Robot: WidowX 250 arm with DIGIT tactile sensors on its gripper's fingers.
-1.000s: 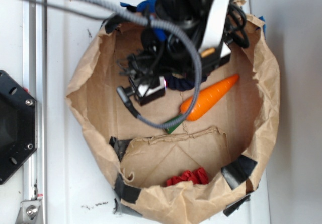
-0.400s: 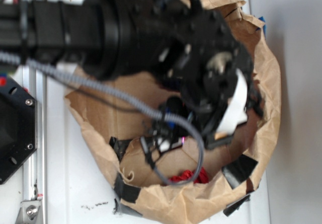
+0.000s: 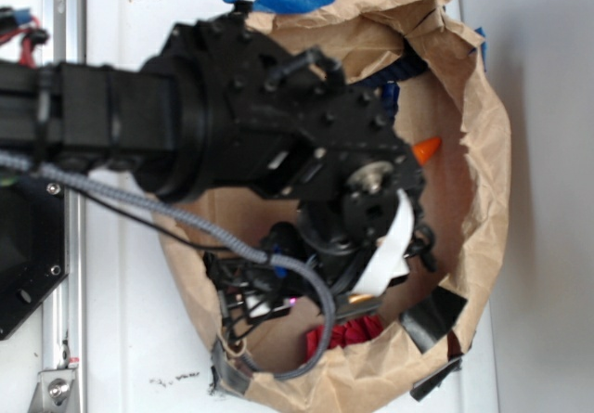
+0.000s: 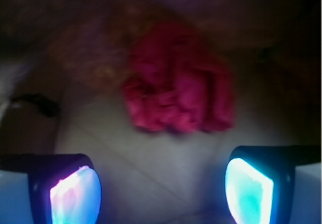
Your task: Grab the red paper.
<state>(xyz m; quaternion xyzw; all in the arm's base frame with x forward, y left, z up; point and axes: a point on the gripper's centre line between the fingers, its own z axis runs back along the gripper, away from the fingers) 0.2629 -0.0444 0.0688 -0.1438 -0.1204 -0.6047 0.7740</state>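
The red paper is a small wrinkled bright red wad lying on the floor of the brown paper bag, near its front wall. In the wrist view the red paper lies straight ahead of my gripper, a short way beyond the fingertips and apart from them. The two glowing pads stand wide apart with only the bag floor between them, so the gripper is open. In the exterior view the black arm hangs over the bag and hides part of the fingers.
An orange toy carrot shows only its tip behind the arm. Black tape patches the bag's front rim. The bag walls stand high all round. A black mount and a metal rail lie to the left.
The arm has swung from the back of the bag to over its front part, covering most of the carrot. The gripper has come down close to the red paper.
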